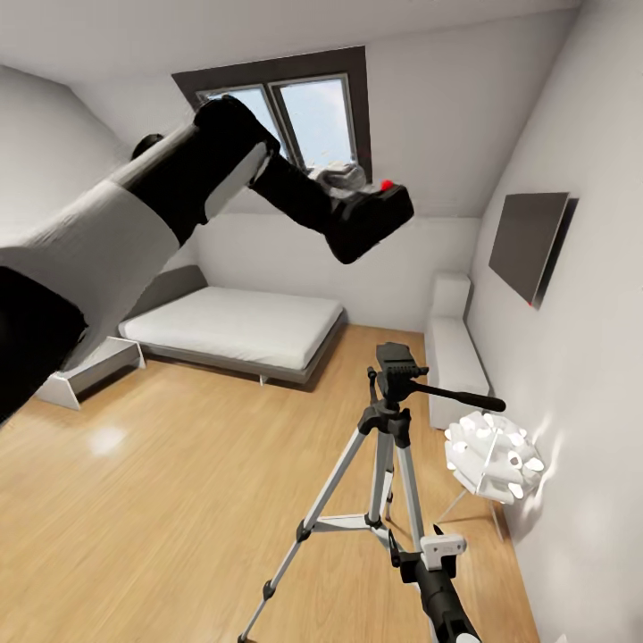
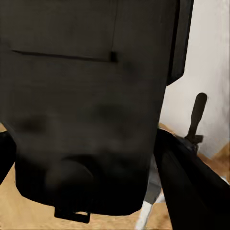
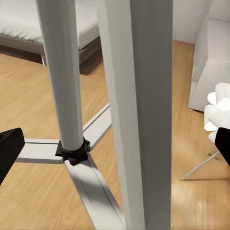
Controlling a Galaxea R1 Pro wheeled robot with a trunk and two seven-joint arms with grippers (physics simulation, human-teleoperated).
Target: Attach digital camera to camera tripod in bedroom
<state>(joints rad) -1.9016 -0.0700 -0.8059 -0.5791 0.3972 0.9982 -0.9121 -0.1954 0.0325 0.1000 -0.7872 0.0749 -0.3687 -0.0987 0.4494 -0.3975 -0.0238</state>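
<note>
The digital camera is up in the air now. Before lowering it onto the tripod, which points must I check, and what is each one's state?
1. Left hand holds the digital camera: ok; in the left wrist view the camera body sits between the fingers.
2. Camera above the tripod head: ok roughly, exact alignment cannot tell.
3. Tripod head bare, nothing mounted: ok.
4. Camera tripod upright, legs spread: ok.
5. Right hand open around a tripod leg, not gripping: ok.
6. Spiky floor lamp apart from the tripod: ok.

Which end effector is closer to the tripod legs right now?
The right end effector: it sits low beside the tripod legs. The left end effector is high above the tripod, holding the camera.
</note>
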